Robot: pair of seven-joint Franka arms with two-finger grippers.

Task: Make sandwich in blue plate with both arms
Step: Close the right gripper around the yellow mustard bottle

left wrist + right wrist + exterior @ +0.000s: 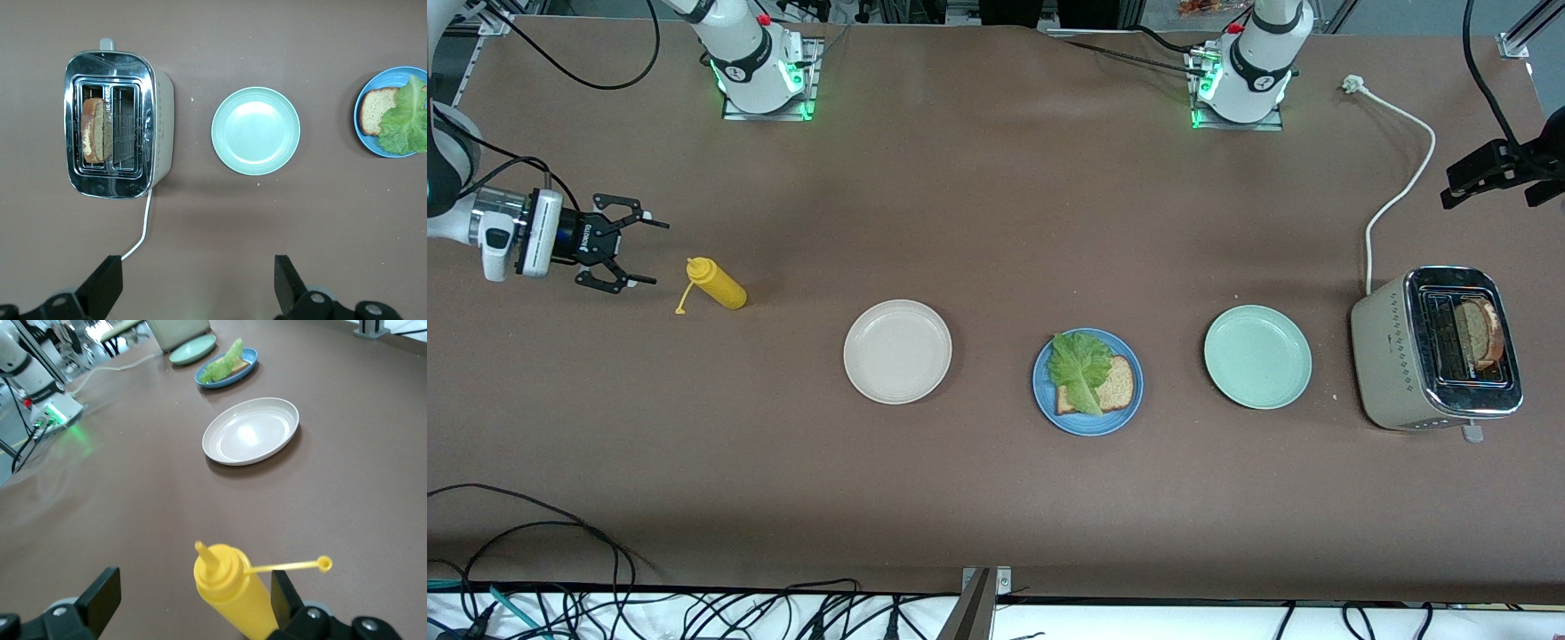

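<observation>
The right claw (640,253) hangs with its fingers spread and nothing between them, at the right arm's end of the desk, aimed at a yellow squeeze bottle (716,284) standing upright just beside it; the right wrist view shows what the front view only hints at, the bottle's (237,593) open cap dangling on a thin strap at about three o'clock from the nozzle. The left claw (197,283) is not clear in the front view, but its own wrist view shows both black fingers (103,283) wide apart and empty, hovering over bare desk beside a toaster (117,125) and a white power cord (137,233). That same view looks straight down into the toaster's slots, where a bread slice (95,130) stands in one slot. In the front view the blue plate (1088,382) sits near the middle of the desk, at five o'clock from the table's centre, carrying one bread slice (1113,388) with a green lettuce leaf (1078,364) laid over part of it. A beige plate (897,351) lies toward the right arm's end, a mint-green plate (1257,356) toward the left arm's end, between the blue plate and the toaster. The desk (996,498) is covered in plain brown, with black cables (560,569) tangled along its near edge.
</observation>
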